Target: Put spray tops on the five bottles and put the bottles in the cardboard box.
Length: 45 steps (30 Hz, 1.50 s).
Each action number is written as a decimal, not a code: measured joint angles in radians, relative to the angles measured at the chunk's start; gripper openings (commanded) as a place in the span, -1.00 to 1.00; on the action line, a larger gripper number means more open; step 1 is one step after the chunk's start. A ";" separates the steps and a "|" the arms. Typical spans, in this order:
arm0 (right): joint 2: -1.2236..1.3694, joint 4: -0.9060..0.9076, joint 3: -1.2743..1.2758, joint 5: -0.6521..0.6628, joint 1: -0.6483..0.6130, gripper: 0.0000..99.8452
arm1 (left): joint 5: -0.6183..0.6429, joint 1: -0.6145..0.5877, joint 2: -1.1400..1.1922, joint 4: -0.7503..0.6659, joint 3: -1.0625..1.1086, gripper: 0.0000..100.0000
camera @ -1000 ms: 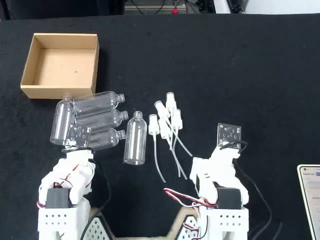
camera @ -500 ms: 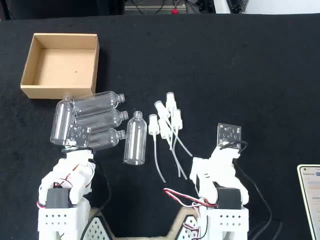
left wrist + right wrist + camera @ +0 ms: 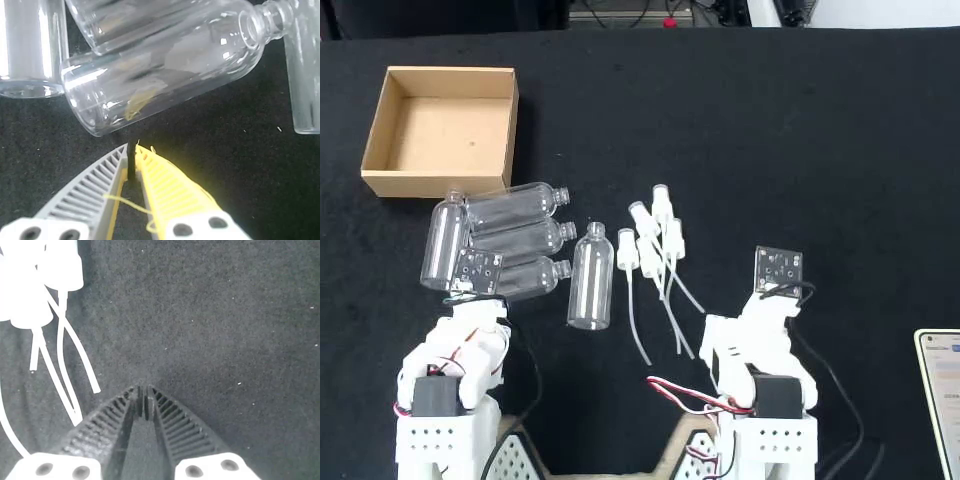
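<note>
Several clear bottles lie on the black table: three stacked side by side (image 3: 515, 238), one (image 3: 444, 240) to their left, one (image 3: 591, 275) to their right. White spray tops (image 3: 651, 240) with long tubes lie in a loose pile at the centre. The cardboard box (image 3: 442, 132) stands open at the back left. The left arm rests at the front left; its gripper (image 3: 133, 147) is shut with nothing in it, just short of a bottle's base (image 3: 150, 70). The right arm rests at the front right; its gripper (image 3: 143, 390) is shut, beside the tubes (image 3: 65, 350).
A phone (image 3: 940, 385) lies at the table's right edge. Red and black cables (image 3: 685, 398) run between the two arm bases at the front. The back and right of the black table (image 3: 770, 130) are bare cloth.
</note>
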 measured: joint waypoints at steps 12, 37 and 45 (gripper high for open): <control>0.000 0.000 0.000 0.000 0.000 -0.98 | 0.000 0.000 0.000 0.000 0.000 -0.94; 0.000 -0.089 0.000 0.000 0.000 -0.97 | 0.000 0.000 0.000 0.000 0.000 -0.94; 0.000 -0.339 0.000 0.153 0.002 -0.97 | -0.002 -0.002 -0.005 0.017 -0.149 -0.94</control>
